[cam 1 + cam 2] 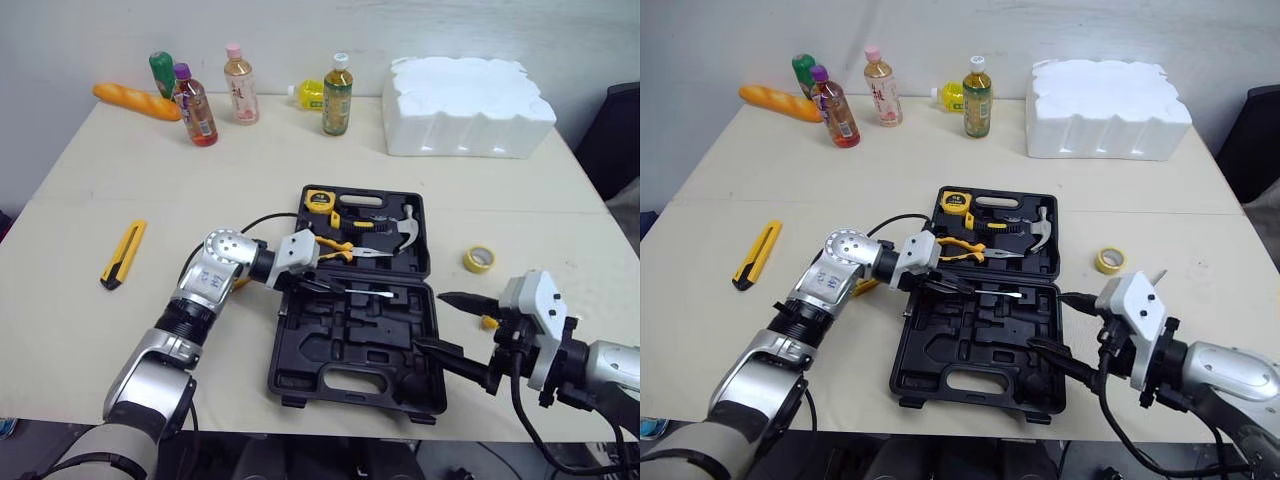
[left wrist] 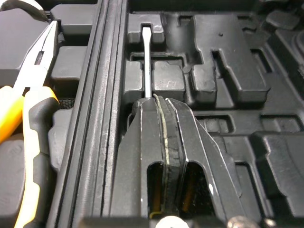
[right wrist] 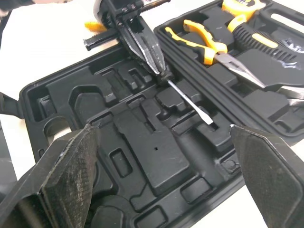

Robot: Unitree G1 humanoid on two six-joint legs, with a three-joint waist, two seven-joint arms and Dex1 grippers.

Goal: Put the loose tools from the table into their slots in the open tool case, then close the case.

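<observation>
The right gripper (image 1: pixel 430 320) hung open at the near right corner of the open tool case (image 1: pixel 300 345). Over the case's near half, the left gripper (image 1: pixel 333 289) was clamped on a screwdriver (image 1: pixel 370 293), whose blade lay by the hinge. Farther back, pliers (image 1: pixel 350 250) sat slotted. A yellow knife (image 1: pixel 124 253) lay loose on the table (image 1: pixel 120 160) to the left.

Left gripper (image 2: pixel 159 100) pinching the screwdriver (image 2: pixel 147 57) over the case (image 2: pixel 228 71).
The two black fingers are pressed together, and the flat-tipped steel shaft runs out from their tips along a narrow moulded slot in one half of the case. Across the hinge ridge (image 2: pixel 102 95), pliers (image 2: pixel 35 66) with yellow handles lie in the other half.
</observation>
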